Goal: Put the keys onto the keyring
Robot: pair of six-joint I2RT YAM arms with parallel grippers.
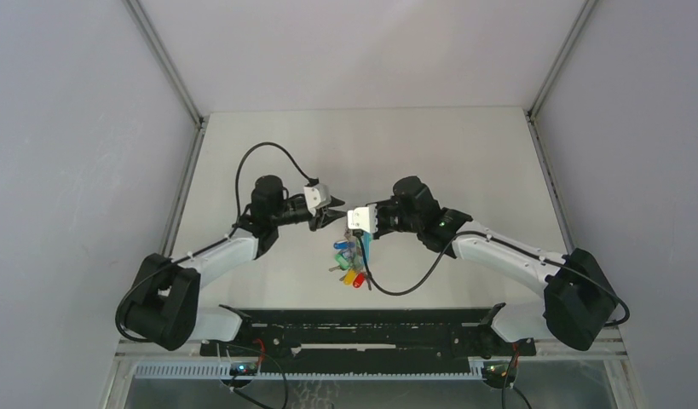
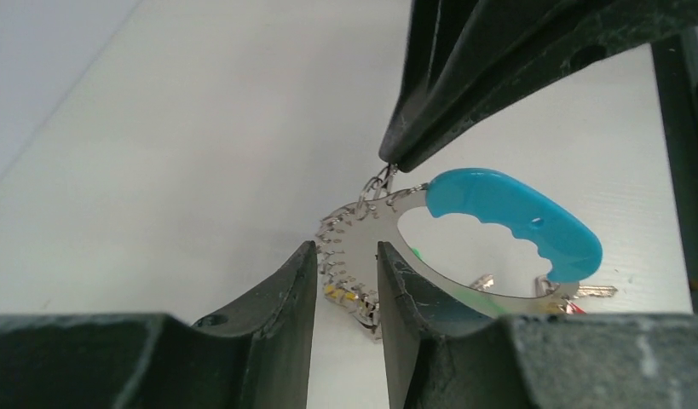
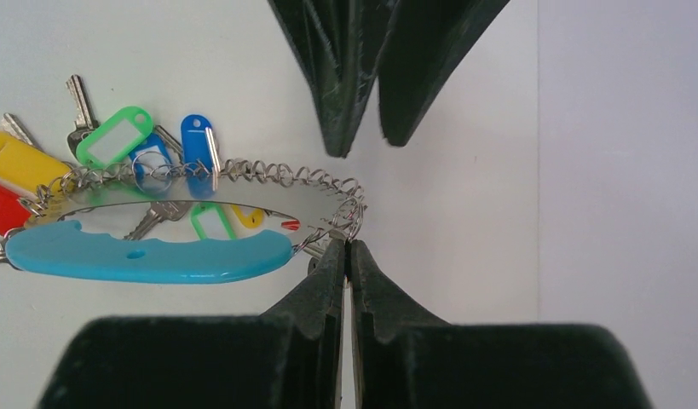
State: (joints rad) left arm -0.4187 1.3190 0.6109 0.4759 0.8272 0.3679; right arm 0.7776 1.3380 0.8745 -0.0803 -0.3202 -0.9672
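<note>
Soft, even white light fills all 3 views; my bench [image 1: 268, 145] carries only faint shadows. Close up, my jaws look dark and blurred, the keyring [image 3: 149, 260] sharp and glinting.

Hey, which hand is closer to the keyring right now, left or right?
Right. The right hand is pinched shut on the chain edge of the keyring. The left hand faces it from the opposite side, open, close but apparently not touching.

We see a white table [image 1: 362, 145] boxed in by plain, pale grey walls [image 1: 72, 128] — slim metal corner posts [image 1: 164, 61] at the back — all under soft, even light.
</note>
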